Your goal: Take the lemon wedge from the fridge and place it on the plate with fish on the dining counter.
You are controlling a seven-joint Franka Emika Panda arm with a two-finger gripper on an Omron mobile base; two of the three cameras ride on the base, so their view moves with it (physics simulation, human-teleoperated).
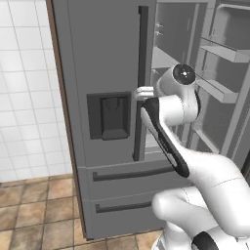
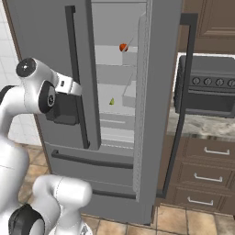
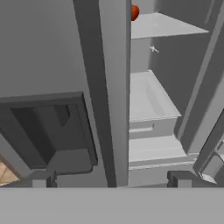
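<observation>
The fridge (image 1: 102, 63) (image 2: 41, 36) stands with its left door shut and its right door (image 2: 160, 92) swung open. The lemon wedge (image 2: 111, 101), tiny and yellow-green, lies on a middle shelf inside. My gripper (image 3: 111, 179) is open and holds nothing; its fingertips (image 3: 43, 179) straddle the inner edge of the shut left door (image 3: 113, 87). The hand (image 1: 143, 93) (image 2: 69, 85) hovers just in front of that door's dark bar handle (image 1: 141, 83), beside the dispenser recess (image 1: 114, 117), left of the wedge. The plate with fish and the dining counter are out of view.
A small red-orange fruit (image 2: 123, 47) (image 3: 134, 12) sits on an upper shelf. Door bins (image 1: 222, 53) line the open right door. To the right are a dark stove (image 2: 206, 87) and brown drawers (image 2: 206, 183). A white tiled wall (image 1: 24, 97) is to the left.
</observation>
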